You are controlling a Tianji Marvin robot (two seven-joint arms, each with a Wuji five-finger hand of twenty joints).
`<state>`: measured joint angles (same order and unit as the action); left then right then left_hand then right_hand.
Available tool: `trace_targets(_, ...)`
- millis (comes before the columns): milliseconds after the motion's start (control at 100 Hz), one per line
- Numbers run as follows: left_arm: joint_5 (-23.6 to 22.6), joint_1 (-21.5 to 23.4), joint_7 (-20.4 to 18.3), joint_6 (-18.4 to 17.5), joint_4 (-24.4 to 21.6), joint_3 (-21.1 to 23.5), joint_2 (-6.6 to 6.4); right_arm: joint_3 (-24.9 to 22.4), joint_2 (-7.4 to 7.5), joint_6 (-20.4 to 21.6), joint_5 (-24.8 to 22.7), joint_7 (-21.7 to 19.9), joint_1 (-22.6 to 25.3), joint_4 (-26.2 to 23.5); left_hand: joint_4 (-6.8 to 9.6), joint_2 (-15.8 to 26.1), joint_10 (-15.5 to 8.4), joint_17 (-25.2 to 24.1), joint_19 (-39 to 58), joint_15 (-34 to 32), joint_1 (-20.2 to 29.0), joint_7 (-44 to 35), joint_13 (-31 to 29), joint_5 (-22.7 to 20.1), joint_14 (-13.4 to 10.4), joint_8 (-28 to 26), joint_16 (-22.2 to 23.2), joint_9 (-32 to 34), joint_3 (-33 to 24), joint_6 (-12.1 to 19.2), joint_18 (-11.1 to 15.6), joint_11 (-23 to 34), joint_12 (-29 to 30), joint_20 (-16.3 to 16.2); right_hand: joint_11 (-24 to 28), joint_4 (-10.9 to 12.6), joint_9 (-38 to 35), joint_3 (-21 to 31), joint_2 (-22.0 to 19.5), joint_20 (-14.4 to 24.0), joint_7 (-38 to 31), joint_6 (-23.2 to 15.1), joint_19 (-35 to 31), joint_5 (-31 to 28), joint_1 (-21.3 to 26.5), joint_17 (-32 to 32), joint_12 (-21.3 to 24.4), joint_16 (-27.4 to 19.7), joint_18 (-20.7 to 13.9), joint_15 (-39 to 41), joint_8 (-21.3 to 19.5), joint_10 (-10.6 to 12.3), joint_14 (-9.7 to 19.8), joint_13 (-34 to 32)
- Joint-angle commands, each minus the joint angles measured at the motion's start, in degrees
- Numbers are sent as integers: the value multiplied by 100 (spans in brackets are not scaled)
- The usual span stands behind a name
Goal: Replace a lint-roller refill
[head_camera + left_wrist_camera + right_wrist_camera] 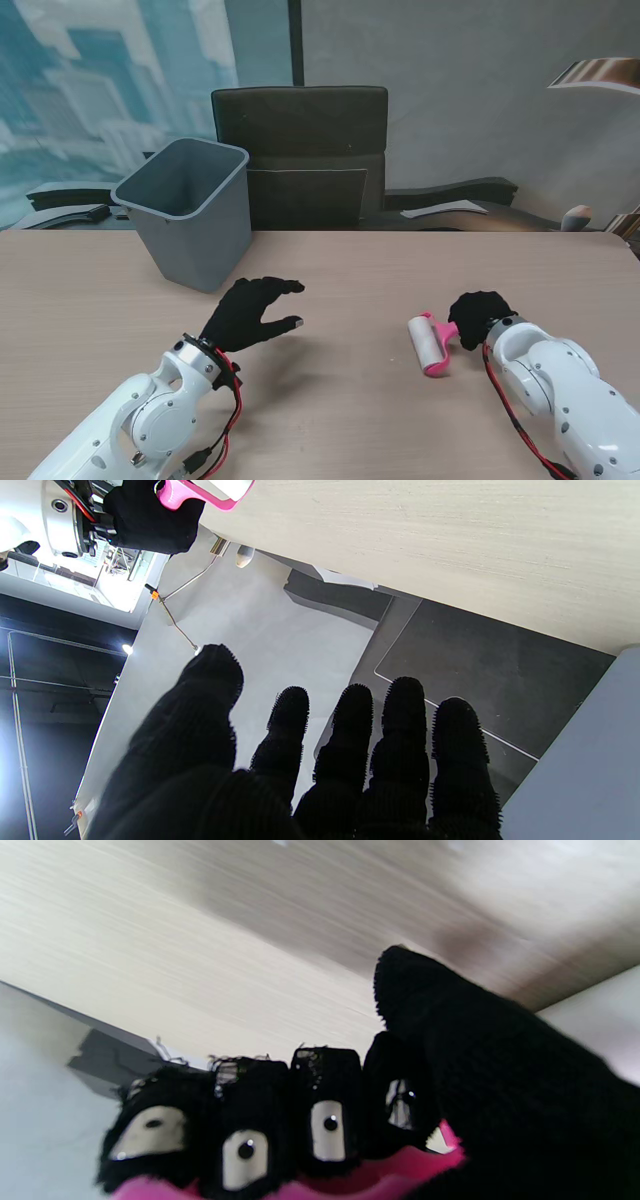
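A pink lint roller (431,343) with a white roll lies low over the table at the right, its roll pointing toward the middle. My right hand (480,316), in a black glove, is shut on its pink handle (350,1180); the curled fingers (327,1120) wrap that handle in the right wrist view. My left hand (250,312) hovers over the table's middle left, open, fingers spread and holding nothing. In the left wrist view the spread fingers (350,740) point past the table edge, and the lint roller (200,495) shows in the right hand far off.
A grey waste bin (190,210) stands on the table at the far left, just beyond my left hand. A dark office chair (300,150) sits behind the table's far edge. The wooden table (340,400) stretches between both arms.
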<state>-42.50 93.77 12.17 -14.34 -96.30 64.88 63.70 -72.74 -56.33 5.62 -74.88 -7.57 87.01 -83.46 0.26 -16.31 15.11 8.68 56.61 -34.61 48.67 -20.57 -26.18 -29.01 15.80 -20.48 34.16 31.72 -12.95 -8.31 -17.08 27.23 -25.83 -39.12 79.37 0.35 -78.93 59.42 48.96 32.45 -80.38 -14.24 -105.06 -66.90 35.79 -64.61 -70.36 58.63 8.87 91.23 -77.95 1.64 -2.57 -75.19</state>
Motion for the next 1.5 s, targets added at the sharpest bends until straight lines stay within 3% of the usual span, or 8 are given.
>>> trace_targets(0, -24, 49, -72, -8, -28, 48, 16, 194, -74, 179, 72, -174, -7, -179, 100, 222, 17, -86, 0, 37, 9, 7, 134, -75, 0, -88, -59, -124, -125, -40, 73, -38, 97, -32, 75, -224, -284, 325, 60, 24, -65, 48, -696, -198, 183, -309, -71, 192, -403, 945, -141, -292, 2165, -84)
trace_targets(320, -97, 139, -35, -38, -64, 154, 9, 804, -101, 234, 546, -552, -201, -464, 95, 228, 10, -82, 0, 37, -4, -1, 131, -88, -5, -90, -59, -118, -142, -48, 73, -36, 97, -32, 48, -242, -249, 283, 40, 14, -44, 51, -681, -170, 183, -304, -75, 170, -401, 936, -153, -297, 2163, -85)
trace_targets(530, -133, 187, -22, -49, -92, 206, 4, 912, -105, 148, 554, -510, -223, -443, 89, 225, 14, -85, 2, 32, -5, -4, 125, -94, 0, -90, -56, -113, -146, -45, 73, -34, 96, -33, 39, -245, -243, 273, 39, 6, -36, 51, -669, -169, 194, -305, -81, 155, -395, 935, -164, -303, 2163, -85)
trace_targets(880, -155, 205, -19, -79, -100, 218, 0, 475, -55, -54, -130, -366, -54, -197, 88, 214, 5, -72, 9, 23, -4, -21, 107, -112, 2, -95, -52, -89, -167, -51, 67, -22, 90, -36, 35, -249, -240, 281, 39, 3, -32, 51, -669, -170, 176, -304, -86, 143, -393, 939, -174, -305, 2164, -84)
trace_targets(1260, -207, 212, -10, -73, -106, 230, -6, -315, -26, -706, -1029, -37, 329, 29, 98, 117, -6, -43, 20, 8, 71, -71, 71, -160, -18, -109, -51, -48, -305, -49, 63, 3, 82, -31, 4, -264, -187, 263, 48, -29, -11, 54, -607, -147, 205, -289, -88, 107, -353, 934, -187, -338, 2125, -84)
trace_targets(1490, -136, 188, -75, -61, -94, 210, -6, -296, -25, -753, -1036, 29, 296, 84, 71, 120, -14, -43, 19, 6, 31, -97, 43, -191, -14, -111, -54, -5, -339, -39, 52, 4, 85, -22, 3, -269, -178, 255, 50, -49, 0, 67, -582, -142, 221, -285, -89, 94, -288, 943, -195, -359, 2102, -82)
